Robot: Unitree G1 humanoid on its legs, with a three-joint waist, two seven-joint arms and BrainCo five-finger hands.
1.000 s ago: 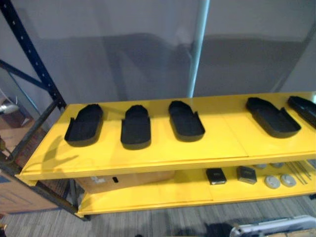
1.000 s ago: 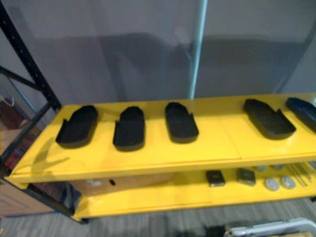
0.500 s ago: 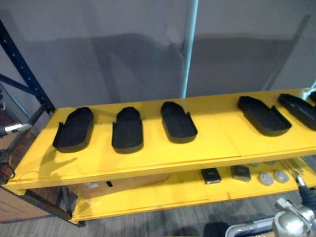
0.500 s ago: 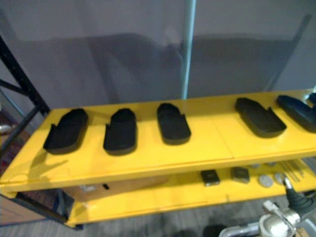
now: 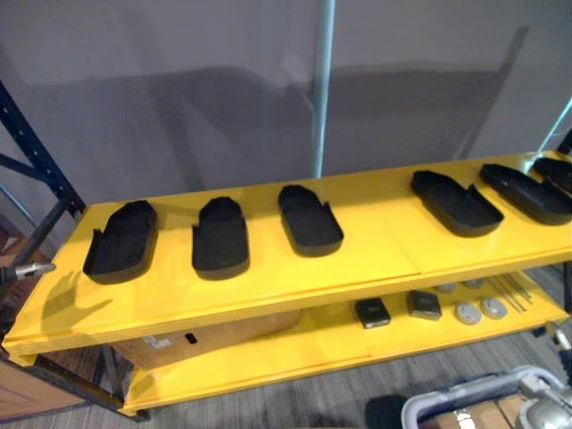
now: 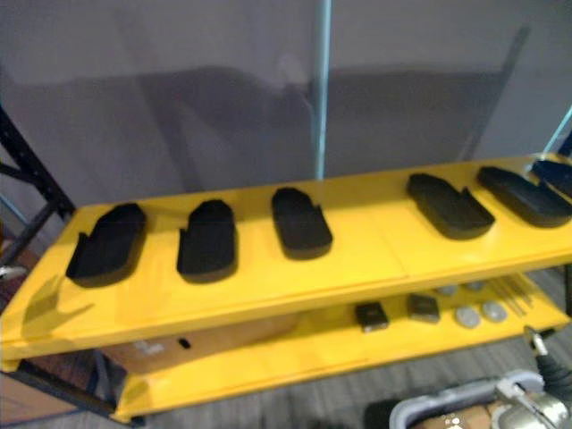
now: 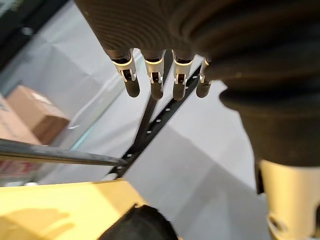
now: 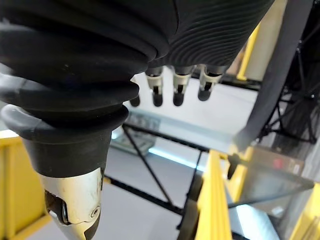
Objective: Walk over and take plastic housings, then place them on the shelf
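Several black plastic housings lie in a row on the top board of a yellow shelf (image 5: pixel 384 259). Three sit at its left: one (image 5: pixel 121 241), a second (image 5: pixel 221 237) and a third (image 5: pixel 309 219). More housings (image 5: pixel 456 203) lie toward the right end, the last (image 5: pixel 556 170) at the view's edge. My left hand (image 7: pixel 155 80) hangs open with nothing in it near the shelf's left corner, where one housing (image 7: pixel 140 225) shows. My right hand (image 8: pixel 177 85) is open and holds nothing.
The lower yellow board carries two small black blocks (image 5: pixel 372 312), round grey discs (image 5: pixel 466 312) and a cardboard box (image 5: pixel 214 326). A blue rack upright (image 5: pixel 36 152) stands at the left. A pale pole (image 5: pixel 322 89) rises behind. A grey bin (image 5: pixel 474 407) sits at the bottom right.
The camera has moved: the shelf has slid left in the picture and more of its right end shows. More of the grey bin has come into view. The housings lie as before.
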